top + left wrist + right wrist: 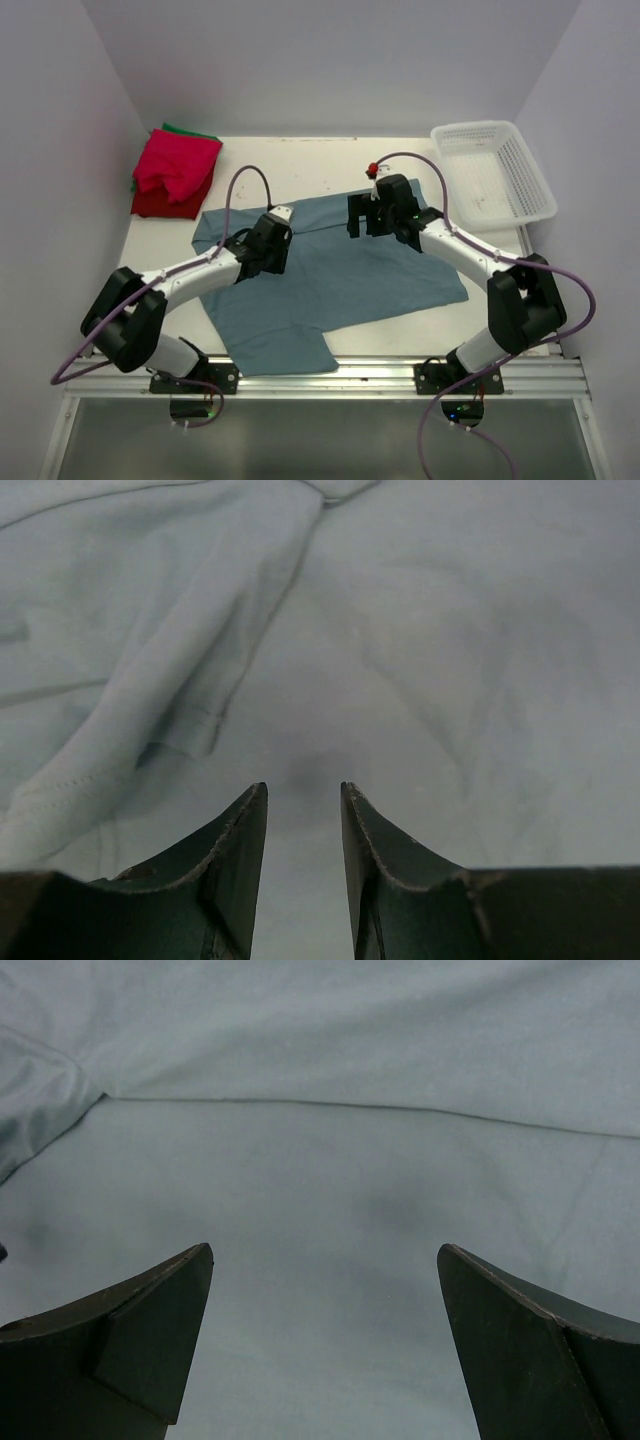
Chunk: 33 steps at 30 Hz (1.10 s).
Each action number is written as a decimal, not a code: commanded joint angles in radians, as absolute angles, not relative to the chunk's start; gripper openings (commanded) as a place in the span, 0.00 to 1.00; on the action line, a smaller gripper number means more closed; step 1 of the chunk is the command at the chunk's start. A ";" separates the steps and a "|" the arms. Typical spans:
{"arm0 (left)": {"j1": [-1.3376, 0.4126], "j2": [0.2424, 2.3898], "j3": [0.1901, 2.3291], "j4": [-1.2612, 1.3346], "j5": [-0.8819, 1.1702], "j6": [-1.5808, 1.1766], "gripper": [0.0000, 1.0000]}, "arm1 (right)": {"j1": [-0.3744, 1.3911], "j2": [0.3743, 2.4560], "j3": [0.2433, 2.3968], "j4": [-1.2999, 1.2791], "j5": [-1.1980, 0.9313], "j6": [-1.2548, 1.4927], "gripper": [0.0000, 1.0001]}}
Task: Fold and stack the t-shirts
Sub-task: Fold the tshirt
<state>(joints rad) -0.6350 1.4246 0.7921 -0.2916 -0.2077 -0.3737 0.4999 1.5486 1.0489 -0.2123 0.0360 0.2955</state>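
Plain white walls (330, 60) on three sides — pale tabletop (300, 165), aluminium rail (350, 374) at near edge.

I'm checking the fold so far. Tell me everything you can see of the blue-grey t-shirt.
The blue-grey t-shirt is soft, thin-looking cloth, spread mostly flat across the middle of the table, its far edge folded over into a band, one sleeve poking toward the near edge. A stitched hem and soft wrinkles show by the left gripper; the right gripper hangs over the fold line. Whether either touches it is unclear.
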 commanded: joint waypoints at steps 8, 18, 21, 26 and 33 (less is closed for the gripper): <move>-0.604 1.595 0.957 -0.293 -0.388 -0.316 0.38 | 0.499 1.479 1.031 -0.232 0.078 0.288 0.98; -0.503 1.632 0.962 -0.293 -0.345 -0.316 0.36 | 0.495 1.470 1.017 -0.238 0.100 0.287 0.98; -0.503 1.632 0.959 -0.290 -0.328 -0.316 0.35 | 0.492 1.470 1.019 -0.241 0.104 0.287 0.98; -0.503 1.634 0.942 -0.287 -0.275 -0.316 0.32 | 0.489 1.473 1.019 -0.242 0.107 0.288 0.98; -0.511 1.605 0.887 -0.307 -0.258 -0.344 0.29 | 0.482 1.476 1.011 -0.242 0.112 0.290 0.98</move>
